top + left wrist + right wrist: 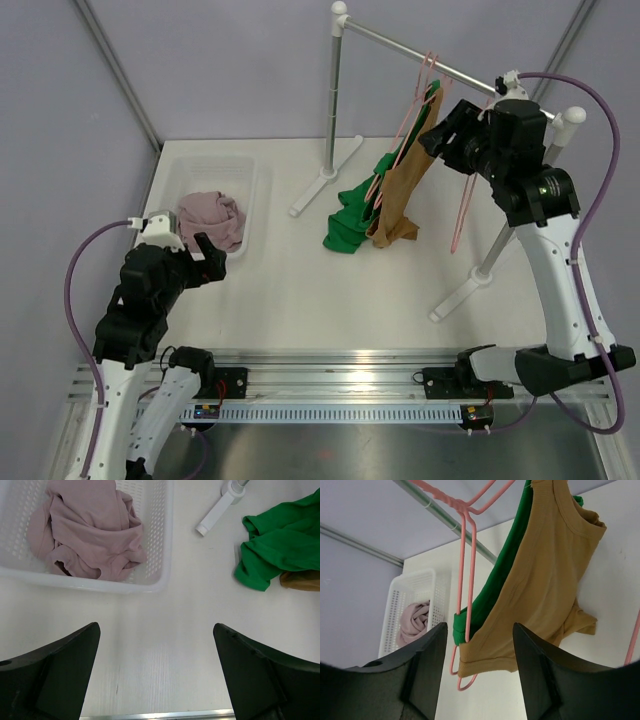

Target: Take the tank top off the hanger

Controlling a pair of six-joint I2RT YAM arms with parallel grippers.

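A tan tank top [400, 195] hangs from a pink hanger [425, 75] on the rail, its lower end bunched on the table. A green tank top [352, 215] hangs just behind it. My right gripper [432, 135] is up at the tan top's upper part. In the right wrist view the tan tank top [545, 580] and the hanger [466, 570] show between the right gripper's [480, 626] fingers, which stand apart without pinching the fabric. My left gripper [155, 626] is wide open and empty, well above bare table in front of the basket.
A white basket [215, 165] at the left holds a pink garment [212, 217]. The rack's rail [435, 507] rests on two posts with feet on the table [220, 507]. An empty pink hanger [465, 205] hangs at the rail's right end.
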